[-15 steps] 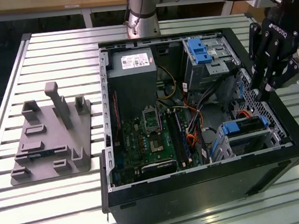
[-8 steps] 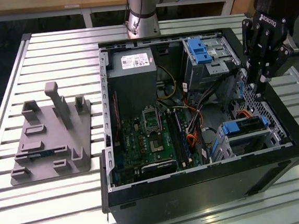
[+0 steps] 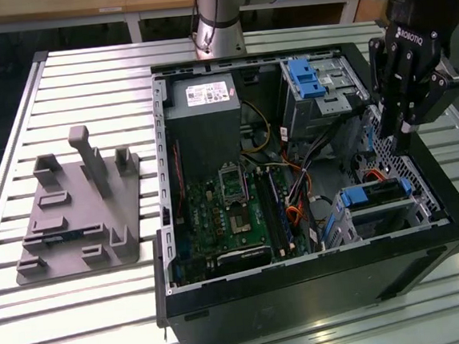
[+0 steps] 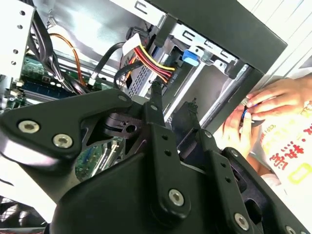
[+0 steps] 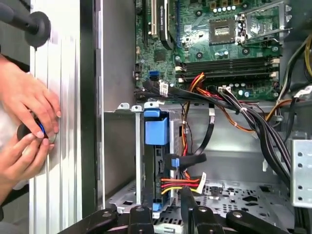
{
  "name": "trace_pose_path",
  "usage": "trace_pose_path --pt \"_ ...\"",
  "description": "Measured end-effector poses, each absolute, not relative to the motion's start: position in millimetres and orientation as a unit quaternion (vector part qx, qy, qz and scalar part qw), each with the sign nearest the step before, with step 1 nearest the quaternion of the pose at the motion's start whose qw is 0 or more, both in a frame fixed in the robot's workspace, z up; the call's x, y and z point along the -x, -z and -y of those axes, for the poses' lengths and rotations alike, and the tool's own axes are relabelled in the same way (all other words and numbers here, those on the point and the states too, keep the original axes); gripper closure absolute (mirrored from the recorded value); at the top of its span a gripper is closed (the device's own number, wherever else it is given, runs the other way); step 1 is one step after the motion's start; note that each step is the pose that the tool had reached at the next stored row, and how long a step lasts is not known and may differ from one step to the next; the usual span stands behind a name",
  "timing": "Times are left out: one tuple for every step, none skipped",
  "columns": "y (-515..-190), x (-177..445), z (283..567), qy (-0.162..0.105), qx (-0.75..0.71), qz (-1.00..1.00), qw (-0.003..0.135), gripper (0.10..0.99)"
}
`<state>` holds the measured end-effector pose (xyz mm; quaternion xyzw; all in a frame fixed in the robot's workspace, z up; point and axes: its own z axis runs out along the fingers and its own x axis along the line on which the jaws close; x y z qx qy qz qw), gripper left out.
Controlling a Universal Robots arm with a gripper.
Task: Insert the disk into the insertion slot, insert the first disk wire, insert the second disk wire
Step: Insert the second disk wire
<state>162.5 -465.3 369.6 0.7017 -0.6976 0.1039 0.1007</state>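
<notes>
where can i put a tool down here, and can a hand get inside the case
Bare table slats lie all around the grey fixture at the exterior view's left, including the strip between it and the case. Inside, cables crowd the gap between motherboard and insertion slot, with the gripper close by.

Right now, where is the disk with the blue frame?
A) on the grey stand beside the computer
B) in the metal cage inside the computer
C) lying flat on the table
B: the disk in its blue frame sits in the slot, the metal cage inside the case.
</notes>
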Motion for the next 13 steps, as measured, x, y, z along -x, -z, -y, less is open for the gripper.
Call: trace_pose_path --pt "-369 -162 465 -0.104 -0.704 0.696 0.100 0.725" --pt "-368 -161 465 -0.105 -0.705 0.694 0.100 0.725" --pt "-367 -161 465 -0.105 -0.707 0.692 0.100 0.725" --pt "-366 -160 465 -0.105 -0.709 0.690 0.099 0.725" --pt "-366 -159 465 -0.105 -0.711 0.688 0.099 0.725" --pt "-365 -157 465 -0.105 -0.712 0.687 0.099 0.725" --pt "-365 -155 465 -0.106 -0.712 0.687 0.099 0.725" --pt "-365 -153 465 -0.106 -0.713 0.687 0.099 0.725" --pt "-365 -150 465 -0.106 -0.713 0.686 0.099 0.725" --pt "-365 -148 465 -0.106 -0.713 0.686 0.099 0.725" --pt "-364 -145 465 -0.106 -0.713 0.686 0.099 0.725" --pt "-364 -142 465 -0.106 -0.713 0.686 0.099 0.725" --pt "-364 -140 465 -0.106 -0.713 0.686 0.099 0.725"
